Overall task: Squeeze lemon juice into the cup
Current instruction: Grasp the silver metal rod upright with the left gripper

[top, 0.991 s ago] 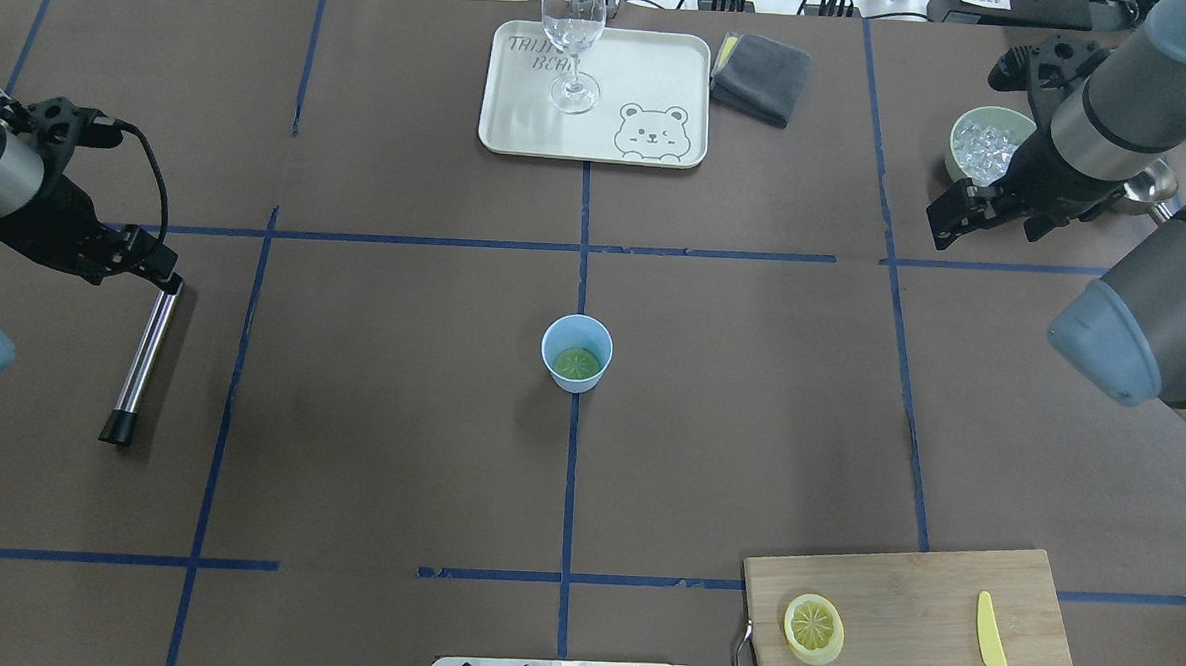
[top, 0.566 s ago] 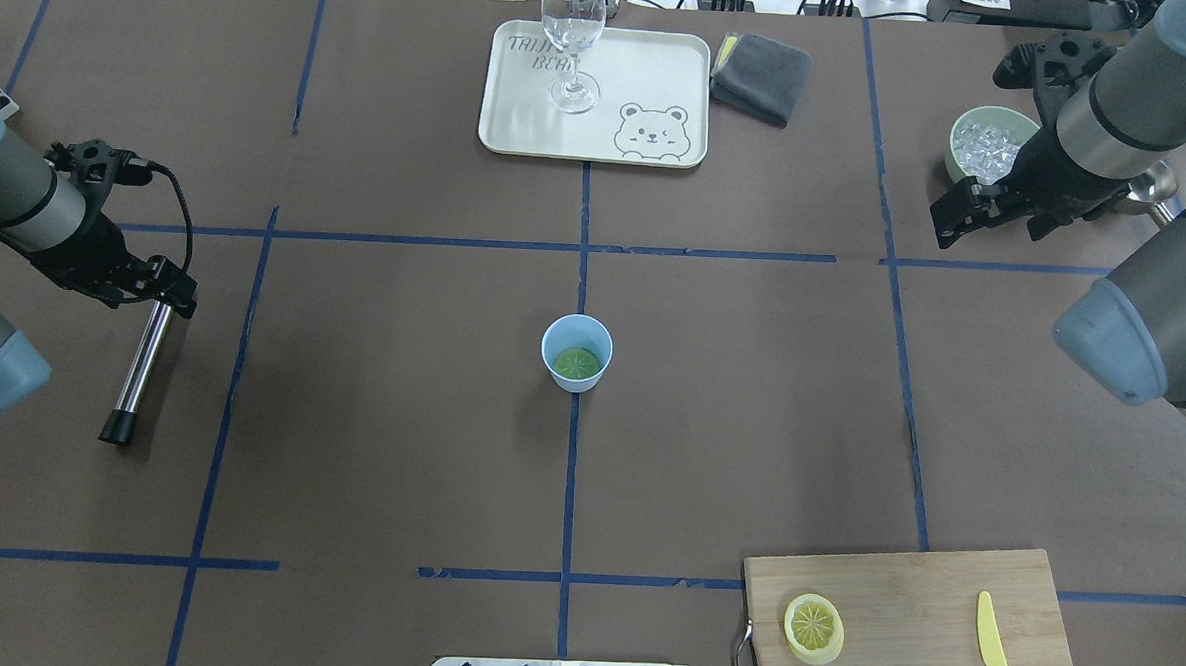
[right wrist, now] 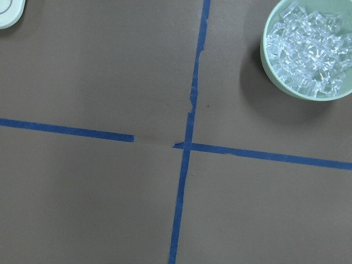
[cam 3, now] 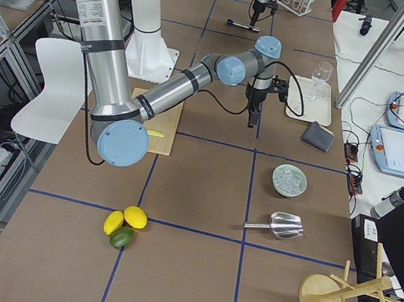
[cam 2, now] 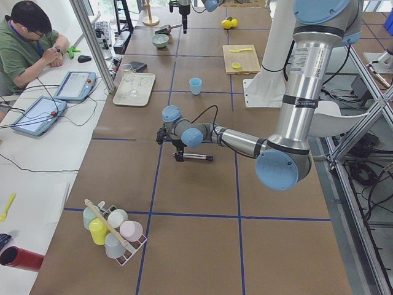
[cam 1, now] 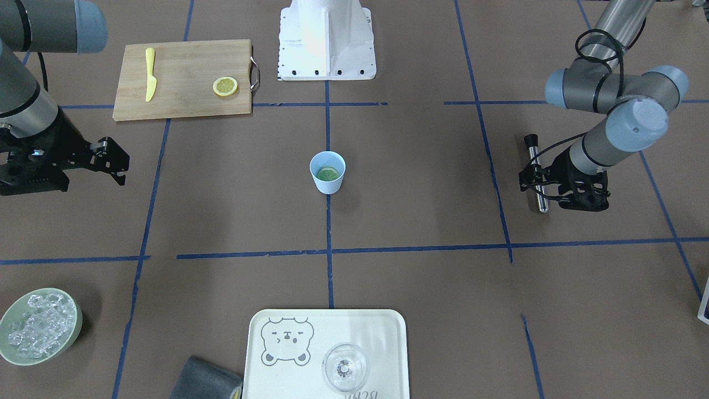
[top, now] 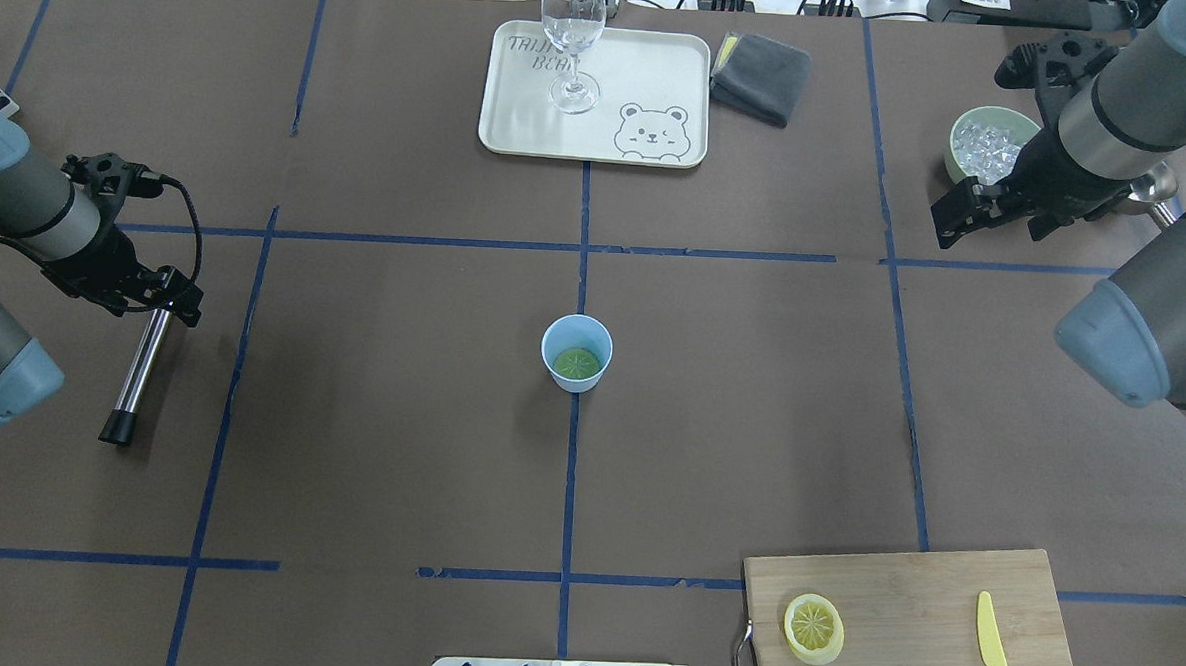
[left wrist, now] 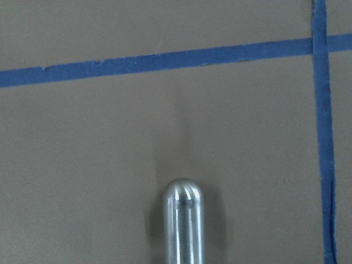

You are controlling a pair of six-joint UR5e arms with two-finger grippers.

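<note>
A thin round lemon slice lies flat at the bottom of the small light-blue plastic cup, at the middle of the overhead frame; down there it looks greenish. A second slice, plainly yellow, sits on the wooden cutting board at the lower right, with a yellow plastic knife beside it. Board and knife are both cut off by the bottom edge.

At the top centre, the cream tray carries a drawn bear face and the letters "TAIJ" and "BEA". The rest of the writing is hidden behind the clear wine glass, whose bowl runs out of the frame.

The right gripper, at the upper right, hangs with its fingers spread and holds nothing. Its arm covers part of the pale green bowl of ice.

The left gripper, at the left, is over the upper end of a steel rod. Its fingers are apart; its wrist view shows only the rod's rounded tip.
</note>
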